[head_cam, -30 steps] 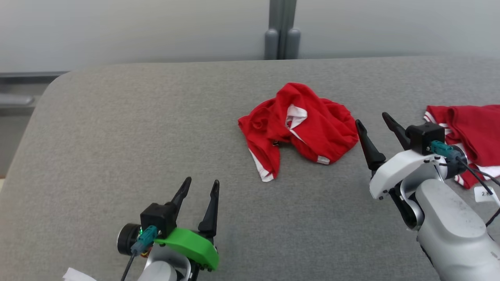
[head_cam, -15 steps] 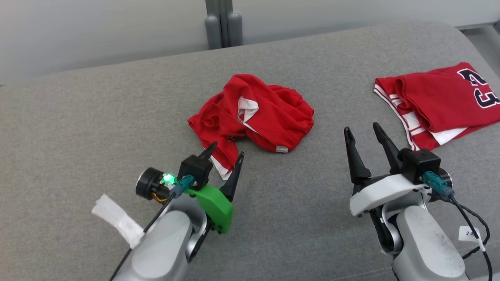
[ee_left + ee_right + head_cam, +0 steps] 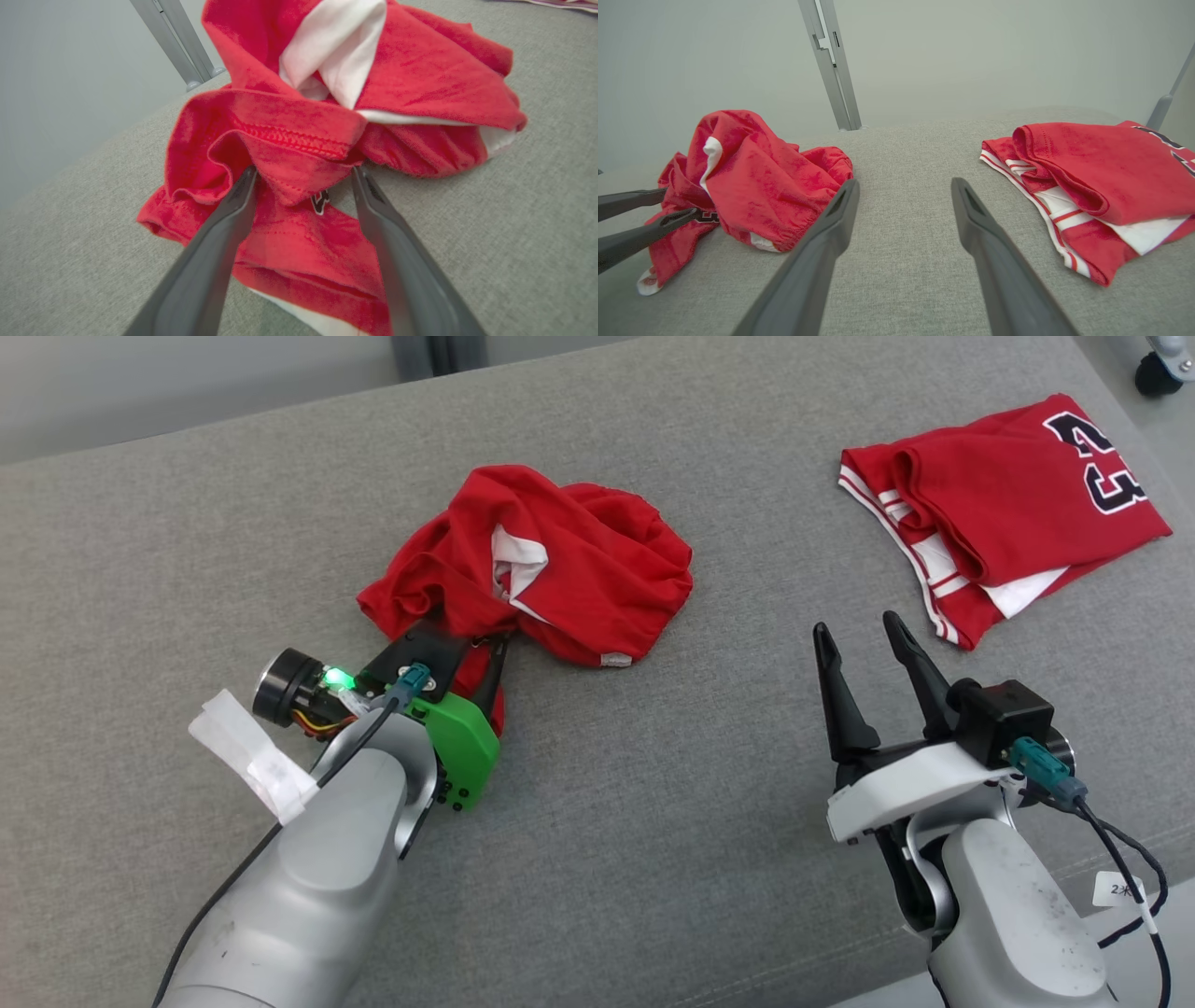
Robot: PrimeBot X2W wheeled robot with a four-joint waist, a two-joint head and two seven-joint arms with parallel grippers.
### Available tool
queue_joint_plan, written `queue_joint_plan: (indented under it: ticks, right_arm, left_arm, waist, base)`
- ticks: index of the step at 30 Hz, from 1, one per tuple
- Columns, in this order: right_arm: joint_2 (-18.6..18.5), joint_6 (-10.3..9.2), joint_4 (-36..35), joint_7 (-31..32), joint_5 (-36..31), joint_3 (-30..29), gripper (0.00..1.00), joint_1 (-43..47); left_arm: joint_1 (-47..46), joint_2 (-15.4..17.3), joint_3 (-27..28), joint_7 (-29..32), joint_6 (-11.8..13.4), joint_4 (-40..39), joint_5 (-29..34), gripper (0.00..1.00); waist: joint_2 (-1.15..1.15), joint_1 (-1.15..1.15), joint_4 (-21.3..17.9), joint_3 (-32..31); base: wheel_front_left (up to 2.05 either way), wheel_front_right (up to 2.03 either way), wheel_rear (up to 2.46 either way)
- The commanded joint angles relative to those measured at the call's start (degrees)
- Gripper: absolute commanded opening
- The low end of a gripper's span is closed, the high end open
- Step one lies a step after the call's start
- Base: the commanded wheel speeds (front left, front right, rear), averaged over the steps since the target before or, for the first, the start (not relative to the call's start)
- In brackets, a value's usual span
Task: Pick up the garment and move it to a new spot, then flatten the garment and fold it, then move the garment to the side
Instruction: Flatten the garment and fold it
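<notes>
Both jaws gape empty. Left jaws straddle the garment [image 3: 579, 569] edge, bulk at one o'clock; right jaws stand farther.

The left hand [image 3: 303, 173], lower left in the head view, has two long dark tapered fingers [image 3: 210, 252], a green bracket [image 3: 459, 747], a teal plug [image 3: 411, 679], a lit green lamp [image 3: 333, 679] and white tape [image 3: 247, 761]. The right hand [image 3: 854, 625], lower right, has a white bracket [image 3: 910, 784], a black cable [image 3: 1134, 887] and a small label [image 3: 1116, 889]. The forearms [image 3: 317, 877] are silver-grey.
</notes>
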Motion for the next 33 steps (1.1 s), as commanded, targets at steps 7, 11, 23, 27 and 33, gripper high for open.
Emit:
queue_joint_plan:
  ticks: [7,11,23,27,33]
  right_arm:
    - [0.04,-0.09,-0.4,-0.4,1.95,-0.94,1.0,0.39]
    - [0.04,-0.09,-0.27,-0.37,1.82,-2.57,1.0,1.47]
    - [0.01,-0.09,0.8,-0.43,1.76,-5.83,1.0,5.33]
    - [0.01,-0.09,0.99,-0.44,1.96,-6.03,1.0,6.47]
    - [0.01,-0.09,0.58,-0.43,2.42,-5.91,1.0,7.12]
  left_arm:
    - [-3.18,-0.29,0.39,-2.62,0.94,2.56,-0.77,0.0]
    - [-1.99,-0.81,1.17,-3.6,0.58,-1.02,-2.24,0.0]
    - [11.41,-1.54,6.02,-2.49,-2.03,-23.0,-13.37,0.0]
    - [17.03,-0.83,7.17,2.13,-1.01,-27.86,-17.31,0.0]
    - [23.23,1.63,11.31,6.98,2.6,-30.97,-21.81,0.0]
  waist:
    - [0.0,0.0,-1.49,1.62]
    - [0.0,0.0,-0.16,0.68]
    - [0.0,0.0,5.57,-4.86]
    - [0.0,0.0,6.54,-6.08]
    - [0.0,0.0,6.56,-5.79]
  base:
    - [0.0,0.0,0.0]
    - [0.0,0.0,0.0]
    - [0.0,0.0,0.0]
    - [0.0,0.0,0.0]
    - [0.0,0.0,0.0]
